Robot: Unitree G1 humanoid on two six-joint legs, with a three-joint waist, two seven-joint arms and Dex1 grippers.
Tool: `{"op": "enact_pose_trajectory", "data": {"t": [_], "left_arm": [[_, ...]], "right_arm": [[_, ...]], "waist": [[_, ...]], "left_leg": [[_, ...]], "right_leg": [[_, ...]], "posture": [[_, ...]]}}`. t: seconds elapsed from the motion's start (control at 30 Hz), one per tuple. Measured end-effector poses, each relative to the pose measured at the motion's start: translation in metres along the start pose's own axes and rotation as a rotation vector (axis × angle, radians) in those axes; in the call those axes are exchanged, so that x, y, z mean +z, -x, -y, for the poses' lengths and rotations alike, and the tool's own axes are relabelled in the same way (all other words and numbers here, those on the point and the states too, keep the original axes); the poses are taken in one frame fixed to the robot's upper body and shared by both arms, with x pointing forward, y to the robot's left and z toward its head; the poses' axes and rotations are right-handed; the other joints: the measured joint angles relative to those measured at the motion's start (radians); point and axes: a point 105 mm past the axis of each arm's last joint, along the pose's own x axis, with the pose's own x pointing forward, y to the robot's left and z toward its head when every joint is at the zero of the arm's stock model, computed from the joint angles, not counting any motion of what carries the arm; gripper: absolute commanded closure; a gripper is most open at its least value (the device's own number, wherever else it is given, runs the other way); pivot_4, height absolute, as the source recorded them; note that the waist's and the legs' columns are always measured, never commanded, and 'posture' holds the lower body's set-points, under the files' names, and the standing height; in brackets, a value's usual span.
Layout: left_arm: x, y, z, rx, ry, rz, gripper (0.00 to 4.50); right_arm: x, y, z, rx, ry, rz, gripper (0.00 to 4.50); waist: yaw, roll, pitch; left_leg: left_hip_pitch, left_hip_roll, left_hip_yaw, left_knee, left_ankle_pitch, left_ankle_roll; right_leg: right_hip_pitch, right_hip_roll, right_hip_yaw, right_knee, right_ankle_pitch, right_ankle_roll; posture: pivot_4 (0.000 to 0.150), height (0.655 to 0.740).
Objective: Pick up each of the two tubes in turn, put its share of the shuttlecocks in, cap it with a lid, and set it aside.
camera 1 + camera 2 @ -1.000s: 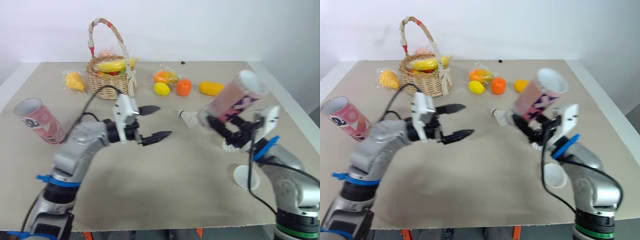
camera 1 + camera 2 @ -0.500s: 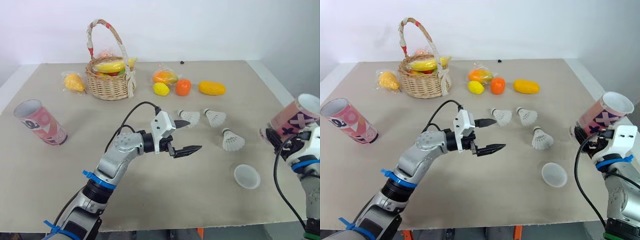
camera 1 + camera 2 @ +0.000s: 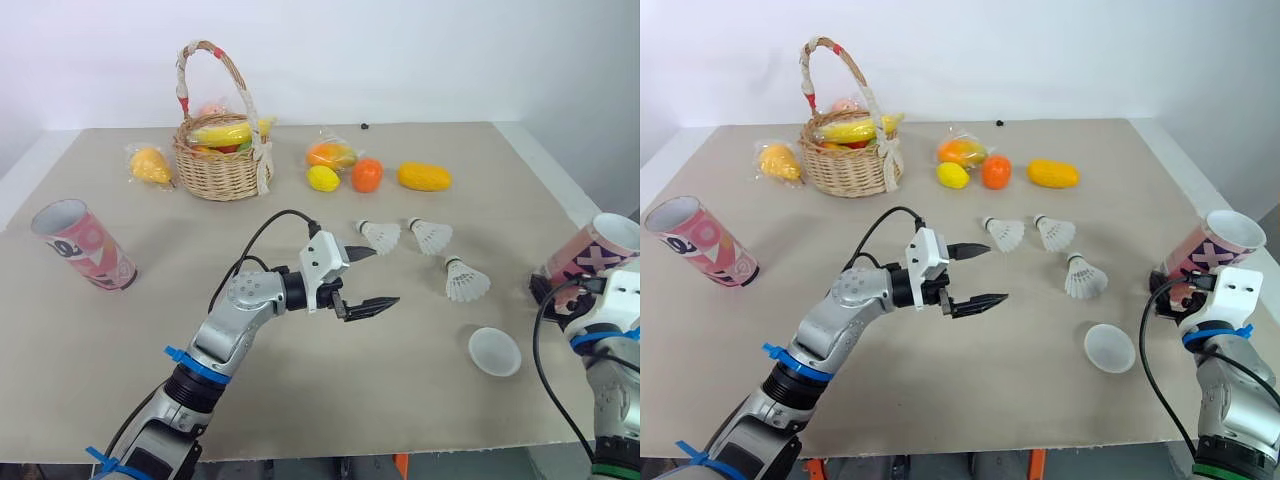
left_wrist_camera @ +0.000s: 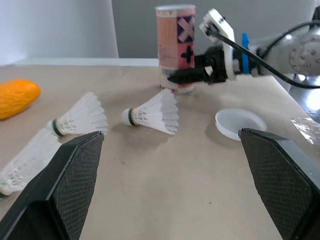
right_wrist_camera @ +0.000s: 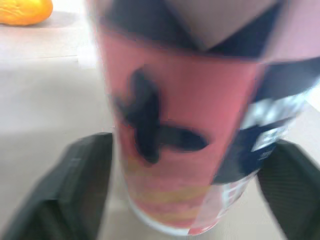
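1. Head views: left pincer [image 3: 386, 275] spread wide above the desk [image 3: 300, 400], just short of the nearest shuttlecock [image 3: 380, 236]. Second shuttlecock [image 3: 432, 236] beside that one, third shuttlecock [image 3: 465, 282] nearer the lid [image 3: 494, 351]. Right pincer [image 3: 545, 292] opening around the lower part of the patterned tube [image 3: 598, 250] at the desk's right edge. Other tube [image 3: 82, 245] standing upright far left (well apart from the rest).
2. Left wrist view: own fingers [image 4: 75, 175] far apart. Beyond them, all three shuttlecocks, the lid, and the patterned tube standing upright with its base on the desk.
3. Right wrist view: patterned tube close between both fingers [image 5: 85, 190], its base down on the desk.
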Motion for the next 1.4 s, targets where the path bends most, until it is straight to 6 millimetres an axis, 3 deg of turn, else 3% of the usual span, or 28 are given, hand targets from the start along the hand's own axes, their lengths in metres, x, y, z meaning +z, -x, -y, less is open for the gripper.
{"op": "enact_pose_trajectory", "data": {"t": [0.23, 0.4, 0.63, 0.87, 0.93, 0.97, 1.03, 1.17, 1.27, 1.3, 1.4], "left_arm": [[-0.003, 0.009, -0.004, -0.015, -0.002, -0.018, 0.0], [-0.002, 0.013, -0.008, -0.005, 0.002, -0.015, 0.0], [-0.007, 0.027, -0.016, 0.049, 0.015, -0.03, 0.0], [-0.018, 0.068, -0.035, 0.233, 0.018, -0.062, 0.0], [-0.018, 0.084, -0.04, 0.31, 0.015, -0.068, 0.0], [-0.014, 0.098, -0.044, 0.386, 0.015, -0.061, 0.0], [-0.008, 0.116, -0.046, 0.469, 0.002, -0.059, 0.0], [-0.008, 0.151, -0.04, 0.656, -0.003, -0.068, 0.0], [-0.024, 0.176, -0.032, 0.788, 0.01, -0.144, 0.0], [-0.028, 0.194, -0.03, 0.898, 0.004, -0.169, 0.0], [-0.031, 0.221, -0.026, 1.097, 0.0, -0.178, 0.0]], "right_arm": [[0.018, 0.038, 0.002, 0.007, -0.01, 0.072, 0.05], [0.01, 0.062, -0.007, 0.072, -0.027, 0.018, 0.05], [0.024, 0.073, -0.023, 0.229, 0.014, -0.001, 0.05], [0.074, 0.089, -0.083, 0.6, 0.113, 0.062, 0.05], [0.091, 0.089, -0.111, 0.749, 0.152, 0.086, 0.05], [0.105, 0.093, -0.136, 0.877, 0.187, 0.115, 0.05], [0.119, 0.101, -0.162, 1.01, 0.223, 0.157, 0.05], [0.13, 0.099, -0.203, 1.212, 0.215, 0.201, 0.05], [0.124, 0.092, -0.228, 1.315, 0.201, 0.187, 0.05], [0.121, 0.088, -0.243, 1.371, 0.188, 0.187, 0.05], [0.119, 0.087, -0.27, 1.477, 0.183, 0.209, 0.05]], "waist": [[0.0, 0.002, 0.0], [0.0, 0.003, -0.001], [-0.002, 0.003, -0.001], [-0.001, 0.002, -0.001], [-0.011, 0.002, 0.0], [-0.016, 0.001, 0.001], [-0.013, -0.004, 0.002], [-0.01, -0.008, 0.002], [-0.003, -0.009, 0.003], [-0.001, -0.011, 0.003], [0.0, -0.012, 0.004]], "left_leg": [[-0.001, -0.001, 0.0, 0.0, 0.0, 0.0], [0.0, -0.001, 0.0, 0.001, 0.0, 0.0], [0.001, -0.001, 0.002, 0.002, 0.001, 0.001], [0.001, 0.001, 0.001, 0.003, 0.001, 0.001], [0.001, 0.002, 0.003, 0.004, 0.001, 0.002], [0.001, 0.003, 0.003, 0.004, 0.001, 0.002], [0.001, 0.003, 0.001, 0.005, 0.001, 0.002], [0.0, 0.003, 0.002, 0.005, 0.001, 0.002], [-0.002, 0.001, 0.002, 0.005, 0.001, 0.002], [-0.002, 0.001, 0.003, 0.005, 0.001, 0.002], [-0.004, 0.001, 0.002, 0.006, 0.001, 0.001]], "right_leg": [[0.001, -0.001, 0.0, -0.001, 0.0, 0.002], [0.001, -0.001, 0.001, -0.001, -0.001, 0.005], [0.001, -0.001, 0.002, -0.001, -0.001, 0.008], [0.001, 0.0, 0.002, -0.001, 0.0, 0.008], [0.001, 0.0, 0.004, -0.001, 0.001, 0.009], [0.001, 0.001, 0.004, -0.001, 0.002, 0.009], [0.001, 0.001, 0.002, -0.001, 0.002, 0.009], [0.001, -0.002, 0.002, -0.002, 0.002, 0.008], [0.001, -0.006, 0.002, -0.002, 0.004, 0.006], [0.0, -0.006, 0.002, -0.003, 0.004, 0.006], [0.0, -0.007, 0.002, -0.004, 0.005, 0.007]], "posture": [[0.15, 0.74], [0.15, 0.74], [0.15, 0.74], [0.15, 0.74], [0.15, 0.74], [0.15, 0.74], [0.15, 0.74], [0.15, 0.74], [0.15, 0.74], [0.15, 0.74], [0.15, 0.74]]}}
